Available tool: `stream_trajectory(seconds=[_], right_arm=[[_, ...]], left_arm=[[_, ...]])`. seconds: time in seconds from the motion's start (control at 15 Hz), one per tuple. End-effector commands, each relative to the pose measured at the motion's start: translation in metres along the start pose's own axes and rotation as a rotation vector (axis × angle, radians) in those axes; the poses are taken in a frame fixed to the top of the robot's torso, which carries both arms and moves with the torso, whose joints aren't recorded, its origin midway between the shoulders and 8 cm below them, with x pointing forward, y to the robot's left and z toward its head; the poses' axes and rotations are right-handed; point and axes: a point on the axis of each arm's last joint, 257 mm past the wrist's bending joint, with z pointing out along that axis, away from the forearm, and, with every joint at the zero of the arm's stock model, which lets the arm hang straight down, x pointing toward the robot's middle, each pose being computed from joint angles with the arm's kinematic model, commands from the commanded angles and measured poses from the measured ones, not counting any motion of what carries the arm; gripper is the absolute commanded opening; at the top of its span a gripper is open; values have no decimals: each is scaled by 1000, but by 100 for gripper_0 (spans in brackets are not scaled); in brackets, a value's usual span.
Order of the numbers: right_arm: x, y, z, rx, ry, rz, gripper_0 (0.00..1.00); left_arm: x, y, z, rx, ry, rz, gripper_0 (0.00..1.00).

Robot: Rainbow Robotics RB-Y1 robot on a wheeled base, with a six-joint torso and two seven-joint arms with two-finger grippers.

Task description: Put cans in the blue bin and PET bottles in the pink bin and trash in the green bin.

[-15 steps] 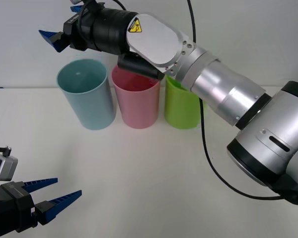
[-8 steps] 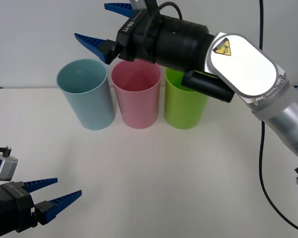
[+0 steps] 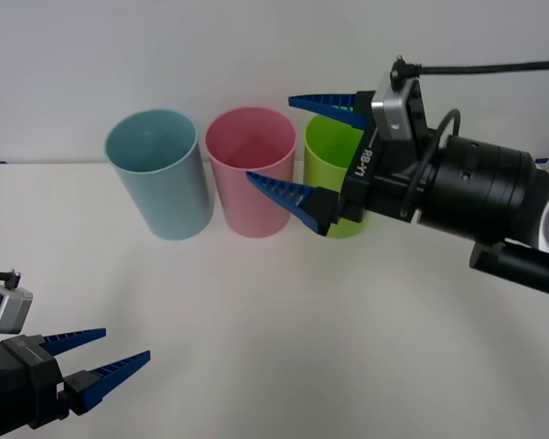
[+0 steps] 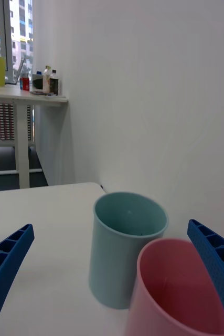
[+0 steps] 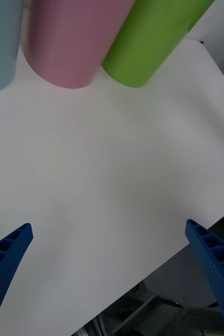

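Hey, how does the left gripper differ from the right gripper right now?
The left gripper sits low at the near edge of the table, far from the bins; the right gripper is raised in front of the green bin, beside the pink bin. The left points across the table towards the right side; the right points left, towards the blue bin. Both are open, blue-fingered and empty.

Three bins are being kept in a row at the table (image 3: 256, 302) rear: blue bin (image 3: 157, 174) left, pink bin (image 3: 252, 170) centre, green bin (image 3: 326, 155) right. The right gripper (image 3: 297, 146) is moving right past the green bin; the left gripper (image 3: 96, 361) is being held at the near left.
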Motion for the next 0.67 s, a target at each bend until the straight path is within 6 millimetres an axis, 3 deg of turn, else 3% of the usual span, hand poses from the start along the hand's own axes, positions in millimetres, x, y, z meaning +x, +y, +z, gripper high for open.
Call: stream_trajectory(seconds=[0.07, 0.4, 0.67], right_arm=[[34, 17, -36, 3, 58, -19, 100], [96, 26, -99, 34, 217, -79, 100], [135, 35, -134, 73, 315, -73, 100]], left_arm=[[0, 0, 0, 0, 0, 0, 100], [0, 0, 0, 0, 0, 0, 100], [0, 0, 0, 0, 0, 0, 100]])
